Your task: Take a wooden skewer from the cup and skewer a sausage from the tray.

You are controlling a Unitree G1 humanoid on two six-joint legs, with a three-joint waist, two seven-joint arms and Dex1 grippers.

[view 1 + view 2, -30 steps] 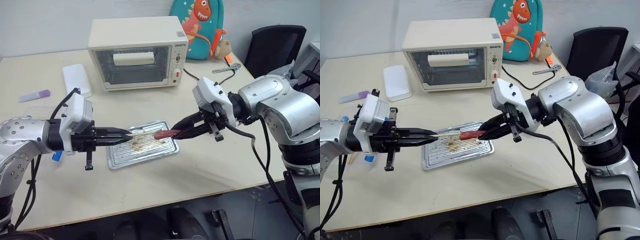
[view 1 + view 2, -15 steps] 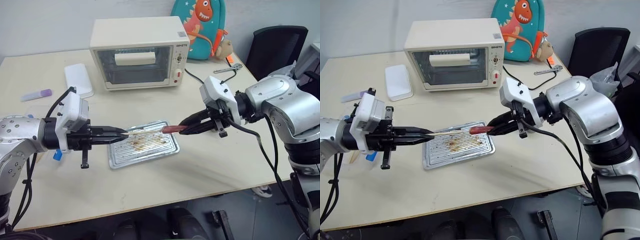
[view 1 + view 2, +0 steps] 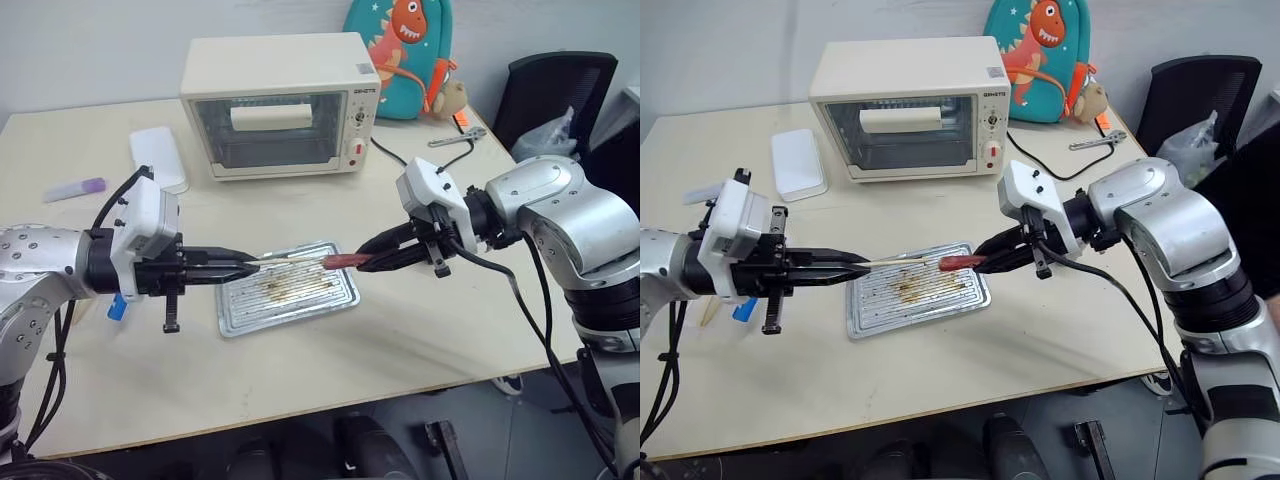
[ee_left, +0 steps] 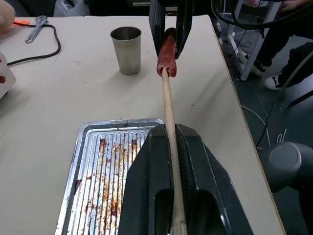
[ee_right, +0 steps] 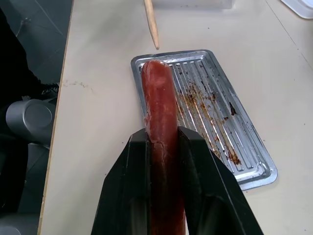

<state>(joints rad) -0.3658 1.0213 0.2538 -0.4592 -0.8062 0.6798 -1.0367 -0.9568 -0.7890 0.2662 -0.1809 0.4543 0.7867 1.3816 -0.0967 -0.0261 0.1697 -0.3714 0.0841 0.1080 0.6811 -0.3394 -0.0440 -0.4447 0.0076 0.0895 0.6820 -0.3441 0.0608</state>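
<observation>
1 wooden skewer [image 4: 168, 105], 1 sausage [image 5: 159, 103], 1 tray [image 3: 290, 293], 1 cup [image 4: 126, 50], 1 toaster oven [image 3: 278, 102], 2 claws.

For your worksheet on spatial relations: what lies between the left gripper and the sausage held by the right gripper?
The wooden skewer spans the stretch from the left gripper to the sausage, over the tray; the left wrist view shows its tip at the sausage's end.
</observation>
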